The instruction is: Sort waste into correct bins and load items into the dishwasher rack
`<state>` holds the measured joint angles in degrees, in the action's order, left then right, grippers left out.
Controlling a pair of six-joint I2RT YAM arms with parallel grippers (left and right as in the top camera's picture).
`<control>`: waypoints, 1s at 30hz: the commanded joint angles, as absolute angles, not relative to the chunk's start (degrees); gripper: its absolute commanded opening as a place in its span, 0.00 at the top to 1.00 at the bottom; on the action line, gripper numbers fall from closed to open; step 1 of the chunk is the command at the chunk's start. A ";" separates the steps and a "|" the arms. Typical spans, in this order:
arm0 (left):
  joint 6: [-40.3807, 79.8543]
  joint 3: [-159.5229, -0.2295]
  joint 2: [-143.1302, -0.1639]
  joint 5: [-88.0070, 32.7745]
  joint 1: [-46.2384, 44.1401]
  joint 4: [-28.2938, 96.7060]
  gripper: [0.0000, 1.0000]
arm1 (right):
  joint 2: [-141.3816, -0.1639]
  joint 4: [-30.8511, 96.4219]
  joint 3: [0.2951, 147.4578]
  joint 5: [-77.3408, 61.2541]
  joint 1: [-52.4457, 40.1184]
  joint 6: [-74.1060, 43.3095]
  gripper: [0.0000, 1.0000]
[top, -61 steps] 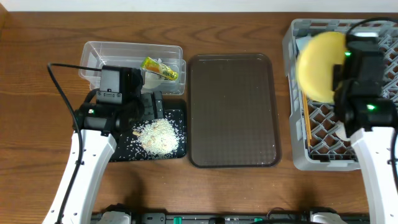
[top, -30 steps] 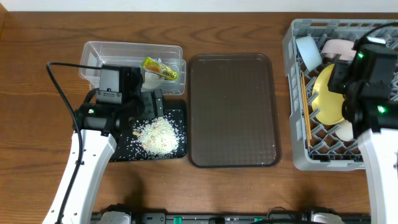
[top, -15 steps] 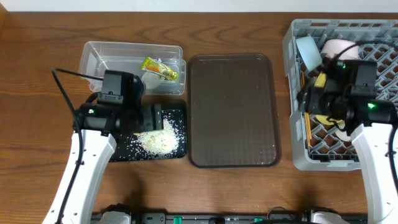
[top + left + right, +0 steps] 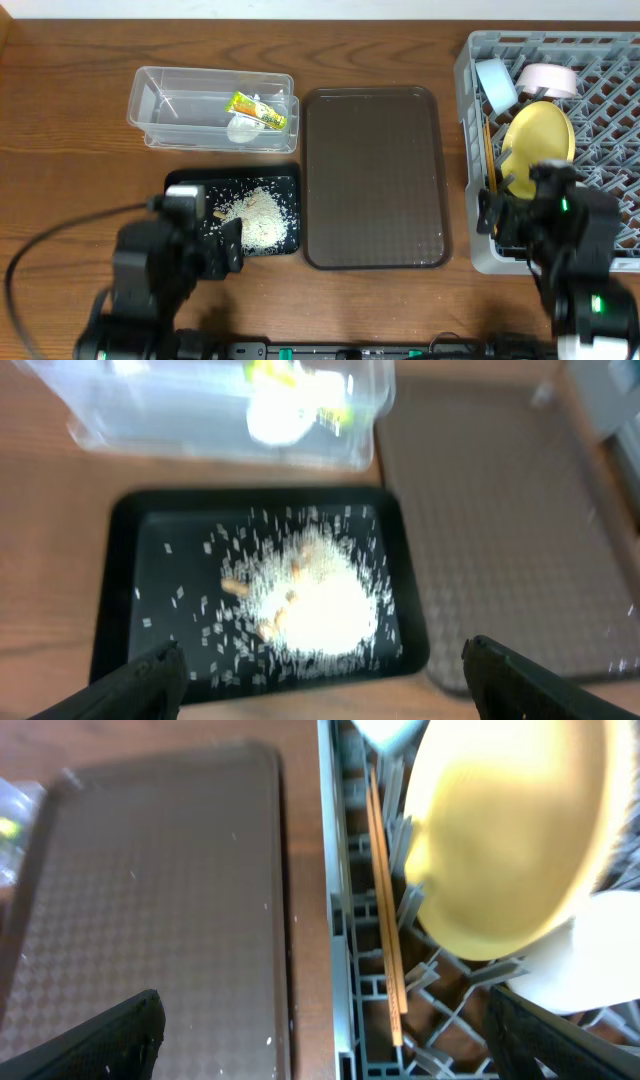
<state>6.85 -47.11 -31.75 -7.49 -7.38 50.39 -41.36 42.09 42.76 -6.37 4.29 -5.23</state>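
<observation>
Hovering near the front-left corner of the table, the left gripper (image 4: 322, 652) has its fingers spread wide with nothing between them. Its wrist camera looks down on the black tray (image 4: 178, 188), where the rice scraps (image 4: 320, 600) lie heaped toward the tray's right half. Stray grains scatter leftward, though that view is blurred. From overhead the arm covers the tray's near-left part.

Behind the tray, toward the far edge, sits the clear tub (image 4: 160, 100). At its right end are the snack wrapper (image 4: 258, 110) and the crumpled white paper (image 4: 243, 128), touching each other.

The brown serving tray (image 4: 375, 180) fills the middle of the table. The right wrist camera picks out a few pale specks on it that the overhead view does not.

Against the right edge stands the dishwasher rack (image 4: 610, 60). The light blue bowl (image 4: 492, 82) and the white-pinkish bowl (image 4: 548, 77) sit side by side in its far-left part. The yellow plate (image 4: 538, 145) is propped among the pegs just in front of them. The chopsticks (image 4: 489, 165) lie together along the rack's left wall.

The right gripper (image 4: 322, 1000) hangs over that wall near the front edge, fingers released and wide apart. Only its wrist camera shows the white cup (image 4: 590, 960), tucked against the plate's near rim. Overhead, the arm hides it.
</observation>
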 commanded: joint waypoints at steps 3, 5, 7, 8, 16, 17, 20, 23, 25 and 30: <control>8.64 -45.58 -23.49 -6.39 -7.18 49.84 0.10 | -32.99 42.89 39.57 -5.39 4.05 -4.21 0.01; 8.64 -45.58 -21.93 -6.39 -7.20 50.37 0.10 | -31.79 44.29 39.57 -5.39 4.05 -4.21 0.01; 8.64 -45.58 -21.39 -6.39 -7.18 50.52 0.10 | -31.44 45.65 39.57 -5.41 4.05 -4.21 0.01; 8.64 -45.58 -21.39 -6.39 -7.20 50.50 0.10 | -31.46 46.46 39.57 -5.41 4.05 -4.21 0.01; 8.64 -45.58 -21.54 -6.39 -7.20 50.52 0.10 | -31.51 51.27 39.57 -5.39 4.05 -4.21 0.01; 8.64 -45.58 -21.54 -6.39 -7.18 50.52 0.10 | -31.51 51.55 39.57 -5.39 4.05 -4.21 0.01; 8.64 -45.58 -21.54 -6.39 -7.20 50.52 0.10 | -31.51 53.06 39.57 -5.39 4.05 -4.19 0.01; 8.64 -45.58 -21.54 -6.39 -7.18 50.52 0.10 | -31.51 56.62 39.57 -5.37 4.05 -4.21 0.01; 8.64 -45.58 -21.54 -6.39 -7.20 50.52 0.10 | -30.15 56.66 39.53 -5.39 3.57 -4.21 0.01; 8.64 -45.58 -21.54 -6.39 -7.18 50.52 0.10 | -22.52 55.96 39.09 -4.51 0.23 1.23 0.01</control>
